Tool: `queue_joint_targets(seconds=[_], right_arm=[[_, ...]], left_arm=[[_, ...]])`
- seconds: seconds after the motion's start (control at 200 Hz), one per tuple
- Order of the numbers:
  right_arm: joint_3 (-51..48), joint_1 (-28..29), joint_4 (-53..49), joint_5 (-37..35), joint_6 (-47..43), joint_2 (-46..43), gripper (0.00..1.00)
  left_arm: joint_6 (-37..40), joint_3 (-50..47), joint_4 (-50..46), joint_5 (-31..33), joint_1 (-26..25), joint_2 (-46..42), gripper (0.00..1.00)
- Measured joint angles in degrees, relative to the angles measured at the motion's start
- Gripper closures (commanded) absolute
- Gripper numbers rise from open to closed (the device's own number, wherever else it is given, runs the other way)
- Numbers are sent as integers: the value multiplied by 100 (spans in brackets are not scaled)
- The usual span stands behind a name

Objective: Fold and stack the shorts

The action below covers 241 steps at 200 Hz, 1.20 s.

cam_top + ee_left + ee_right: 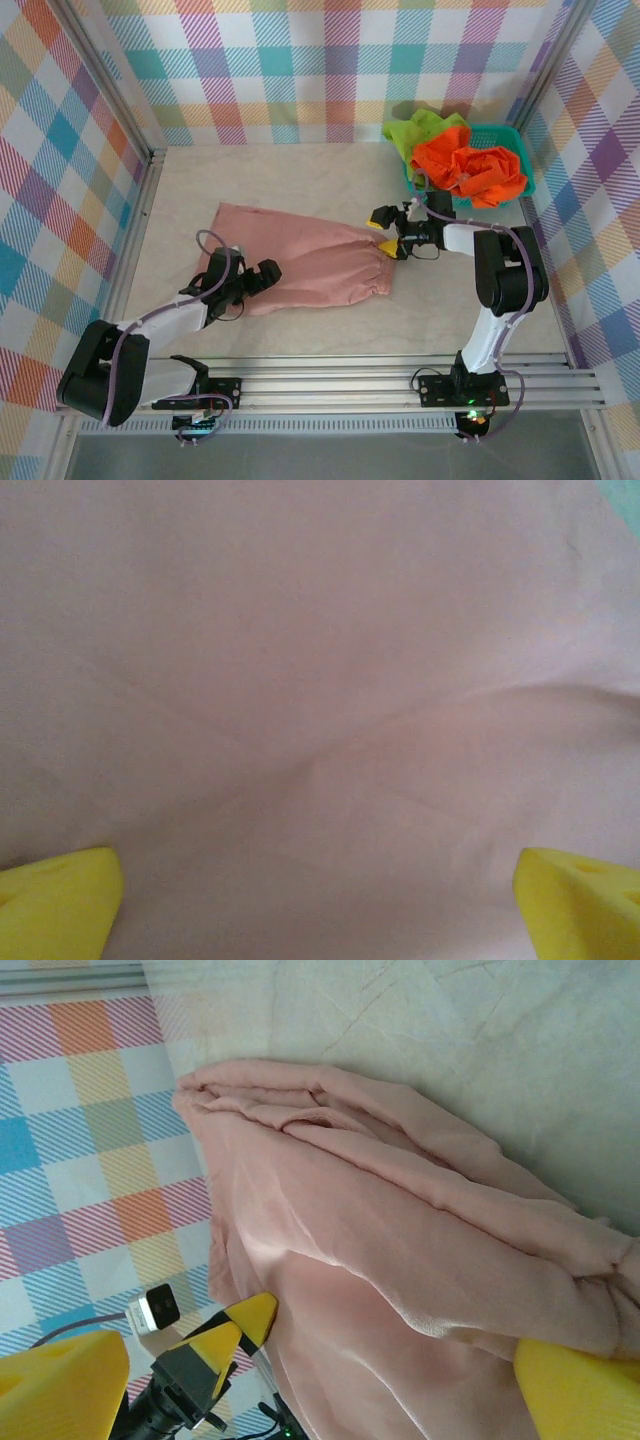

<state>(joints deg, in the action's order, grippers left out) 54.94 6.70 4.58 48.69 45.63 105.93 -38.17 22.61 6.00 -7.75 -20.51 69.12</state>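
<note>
The dusty pink shorts (300, 260) lie spread flat in the middle of the table, gathered waistband to the right. My left gripper (268, 274) hovers open over their lower left edge; in the left wrist view, pink cloth (320, 680) lies between the wide-apart yellow fingertips (60, 905). My right gripper (385, 232) stands open at the waistband's upper right corner; in its wrist view, the pink shorts (400, 1240) stretch out before the fingertips (580, 1390), and the left gripper (225, 1340) shows beyond. The orange shorts (470, 168) and lime green shorts (420, 130) sit crumpled in the basket.
The teal mesh basket (497, 131) stands at the back right corner. Plaid walls close the cell on three sides, and an aluminium rail (330, 385) runs along the near edge. Bare beige table (300, 175) stretches behind the pink shorts.
</note>
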Motion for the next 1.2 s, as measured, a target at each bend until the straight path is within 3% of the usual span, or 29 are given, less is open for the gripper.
queue_joint_targets(seconds=[0.25,0.47,0.565,0.66,0.79,0.9,1.205], right_arm=[[-175,-37,-57,-136,-201,-297,1],[-286,-103,-1480,-1331,-1276,-2201,1],[-293,-149,-1945,-1829,-1659,-2942,0],[-479,-282,-2192,-2203,-1915,-3519,1],[-844,-511,-2603,-2439,-2096,-3954,0],[-1067,-691,-2876,-2374,-2199,-3993,0],[-1508,-813,-2992,-1781,-2216,-3882,5]], left_arm=[[33,105,-393,63,0,-369,0],[308,1569,-1095,-164,-350,-745,3],[400,2411,-1211,-315,-776,-514,14],[511,3272,-1298,-426,-1327,105,37],[503,4319,-1364,-575,-2017,1405,65],[463,5016,-1401,-682,-2422,2505,80],[212,5759,-1421,-787,-2704,4594,93]])
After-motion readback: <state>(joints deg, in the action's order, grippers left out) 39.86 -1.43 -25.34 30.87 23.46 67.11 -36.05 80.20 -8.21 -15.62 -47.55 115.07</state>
